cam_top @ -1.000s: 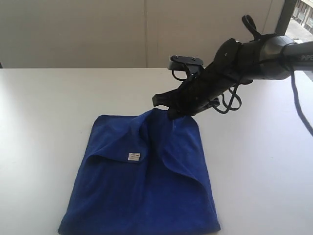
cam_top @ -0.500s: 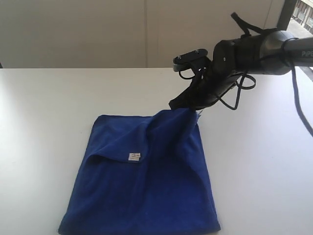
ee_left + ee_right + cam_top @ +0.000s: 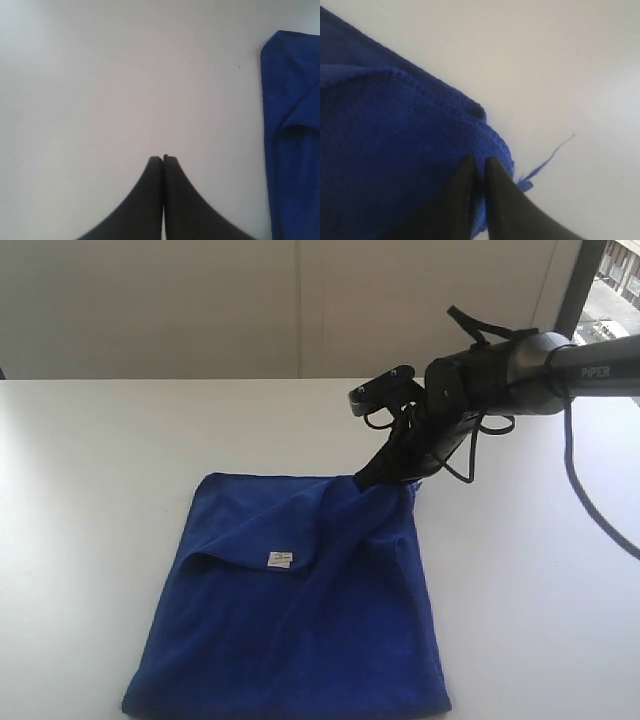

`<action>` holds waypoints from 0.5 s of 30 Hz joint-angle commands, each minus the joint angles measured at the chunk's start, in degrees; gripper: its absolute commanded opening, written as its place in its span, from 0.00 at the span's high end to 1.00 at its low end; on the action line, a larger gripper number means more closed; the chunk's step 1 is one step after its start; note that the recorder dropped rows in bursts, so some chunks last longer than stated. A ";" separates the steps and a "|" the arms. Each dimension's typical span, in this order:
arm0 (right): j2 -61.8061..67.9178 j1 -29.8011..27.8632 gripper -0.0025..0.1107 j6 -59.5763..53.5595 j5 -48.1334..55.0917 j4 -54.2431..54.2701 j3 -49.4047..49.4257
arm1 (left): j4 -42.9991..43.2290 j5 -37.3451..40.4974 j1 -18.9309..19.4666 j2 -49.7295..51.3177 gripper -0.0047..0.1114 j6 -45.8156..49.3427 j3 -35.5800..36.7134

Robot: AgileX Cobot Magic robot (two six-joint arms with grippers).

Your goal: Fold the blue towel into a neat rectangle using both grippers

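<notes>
The blue towel (image 3: 300, 610) lies on the white table (image 3: 100, 460), partly folded, with a small white tag (image 3: 279, 560) on a turned-over flap. My right gripper (image 3: 385, 478) is shut on the towel's far right corner (image 3: 495, 150), holding it just above the table; a loose blue thread (image 3: 550, 155) trails from that corner. The left gripper (image 3: 163, 159) is shut with nothing in it, hovering over bare table, and the towel's edge (image 3: 292, 125) lies off to one side of it. The left arm does not show in the exterior view.
A pale wall (image 3: 200, 300) runs behind the table. A dark window frame (image 3: 575, 290) stands at the back right. The right arm's black cables (image 3: 480, 430) loop beside its wrist.
The right gripper has carried the pinched corner to the right and down, toward the far right of the towel. The raised fold has flattened out as it went.
</notes>
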 commanded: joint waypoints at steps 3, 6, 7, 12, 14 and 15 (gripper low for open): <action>-0.31 -0.20 0.59 -0.12 -0.14 -0.66 -0.24 | -0.45 0.64 0.04 -0.54 0.96 0.14 0.11; -1.85 -0.20 0.48 0.00 -0.03 -0.66 -0.24 | -0.45 0.64 0.04 -0.54 0.96 0.14 0.11; -2.64 -0.20 0.48 0.25 0.10 -0.66 -0.24 | -0.45 0.64 0.04 -0.54 0.96 0.14 0.11; -7.63 -0.20 0.51 0.87 4.85 0.92 -0.24 | -0.45 0.64 0.04 -0.54 0.96 0.14 0.11; -9.09 -0.20 0.59 0.87 8.01 1.26 -0.24 | -0.45 0.64 0.04 -0.54 0.96 0.14 0.11; -9.55 -0.20 0.66 1.15 9.48 1.26 -0.14 | -0.45 0.64 0.04 -0.54 0.96 0.14 0.11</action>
